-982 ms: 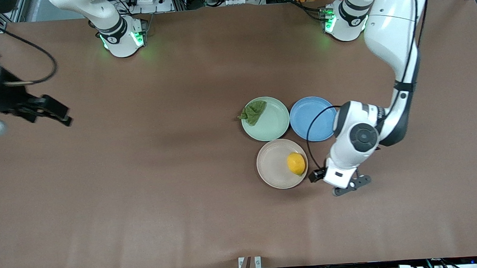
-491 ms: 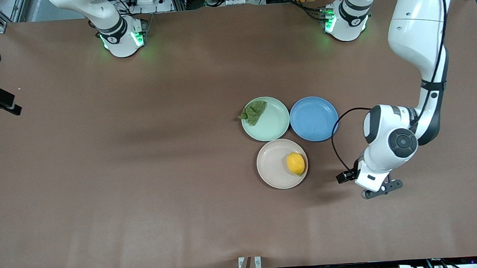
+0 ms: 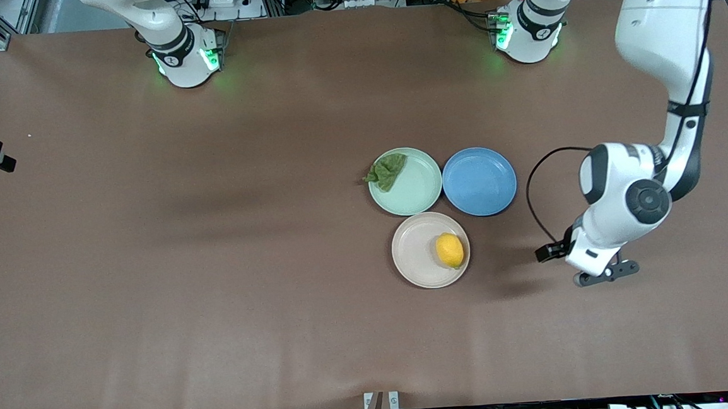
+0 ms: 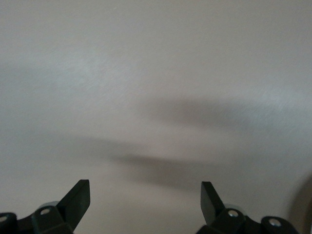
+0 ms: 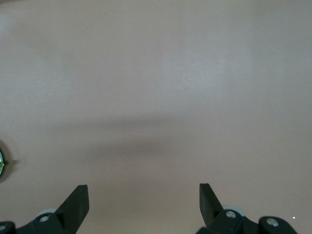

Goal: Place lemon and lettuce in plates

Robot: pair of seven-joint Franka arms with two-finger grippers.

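So the right gripper (image 5: 144,202) is way out at the right arm's end of the tabletop (image 3: 216,270), barely poking into the front view, hovering over bare brown surface. Its wrist view shows the fingers spread wide with nothing between them. Nothing to hit out there, so I'd call that arm low risk.

Moving along: the lettuce (image 3: 388,169) is on the green plate (image 3: 415,189), but only just. It's draped over the rim on the side toward the right arm's end, and a corner looks like it hangs past the edge onto the tabletop. If anything bumps that plate or the piece slumps, I could see it sliding off, and then that half of the job isn't really done.

The beige plate (image 3: 414,252) sits just nearer the camera, touching or almost touching the green one. The lemon (image 3: 450,250) lies in it, off-center, close to the rim on the side toward the left arm. Round fruit, shallow plate: a knock could roll it right out.

The blue plate (image 3: 479,181) is beside the green one with nothing in it.

Then the left gripper (image 4: 145,199), fingers wide apart and empty too, over bare tabletop a bit past the beige plate. Its fingers and cable are the closest things to the plates, so a sloppy swing across there is my main worry.
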